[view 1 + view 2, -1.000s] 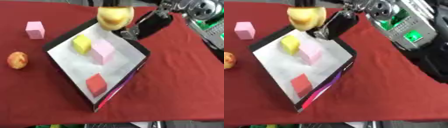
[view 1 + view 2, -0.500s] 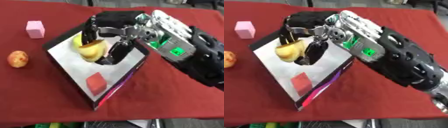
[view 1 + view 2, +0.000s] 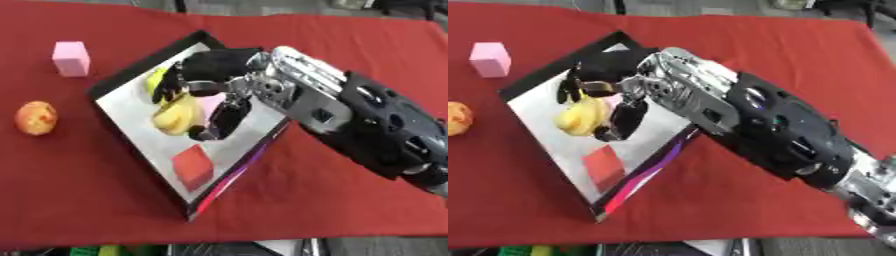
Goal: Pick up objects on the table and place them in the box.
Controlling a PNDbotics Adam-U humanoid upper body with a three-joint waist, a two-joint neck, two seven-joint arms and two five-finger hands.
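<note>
My right hand [image 3: 214,90] reaches in from the right over the flat white-lined box [image 3: 131,117] with a black rim. Its fingers curl round a yellow fruit [image 3: 178,116] low inside the box. Beneath the hand lie a yellow block [image 3: 157,80] and a pink block [image 3: 210,101], both mostly hidden. A red block [image 3: 192,166] rests in the box's near corner. Outside the box on the red cloth sit a pink block [image 3: 71,58] at far left and an orange-red fruit [image 3: 36,118] at the left edge. My left hand shows in no view.
The red tablecloth [image 3: 350,60] covers the table. My right forearm [image 3: 367,135] stretches across the right half of the table. The table's near edge [image 3: 262,240] runs along the bottom of the view.
My right hand has come down from above the box's far corner into the box, and is releasing the yellow fruit. The camera has not shifted.
</note>
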